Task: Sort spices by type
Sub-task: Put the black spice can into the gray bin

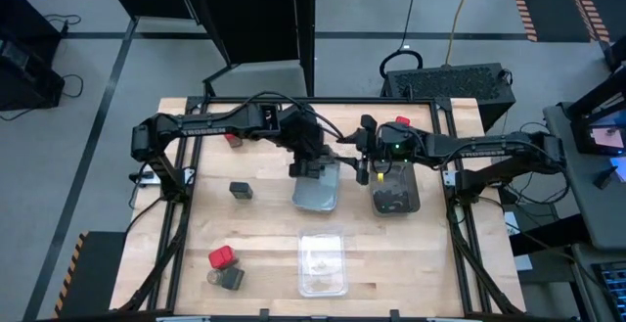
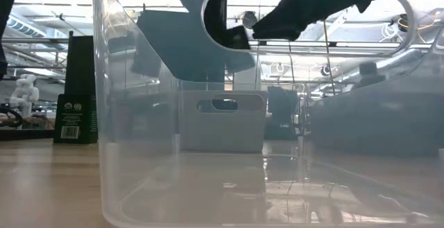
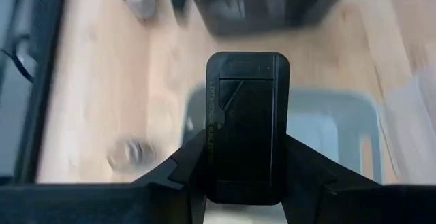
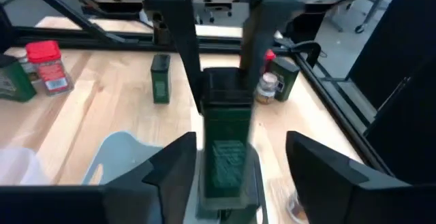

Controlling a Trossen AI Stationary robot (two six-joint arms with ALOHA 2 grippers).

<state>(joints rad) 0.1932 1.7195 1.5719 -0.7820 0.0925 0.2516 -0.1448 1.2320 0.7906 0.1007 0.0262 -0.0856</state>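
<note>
My left gripper (image 1: 313, 168) (image 3: 246, 146) is shut on a dark block-shaped spice tin (image 3: 248, 125) (image 4: 225, 139) over the pale grey tray (image 1: 317, 195) (image 3: 340, 118) at mid-table. My right gripper (image 1: 364, 165) (image 4: 248, 166) hovers open just right of it, beside the dark smoky tray (image 1: 395, 195), touching nothing. Loose spices stand on the wood: a dark block (image 1: 241, 190), a red block (image 1: 222, 256) next to a dark jar (image 1: 232, 278), and red ones near the far edge (image 1: 232, 138) (image 1: 401, 121). My left gripper pinches the dark tin's two broad faces (image 3: 211, 139) between its fingers (image 4: 185, 54), which come from above pointing down. The tin stands upright in the hold over the grey tray. Its bottom does not touch the tray floor.
A clear tray (image 1: 323, 261) (image 2: 208, 152) sits near the table's near edge and fills the low view. The right wrist view shows a red-capped jar (image 4: 46, 64), a dark tin (image 4: 160, 77) and a small tan-topped jar (image 4: 267, 88) beyond the grippers. Metal frame rails (image 1: 186, 195) line both table sides.
</note>
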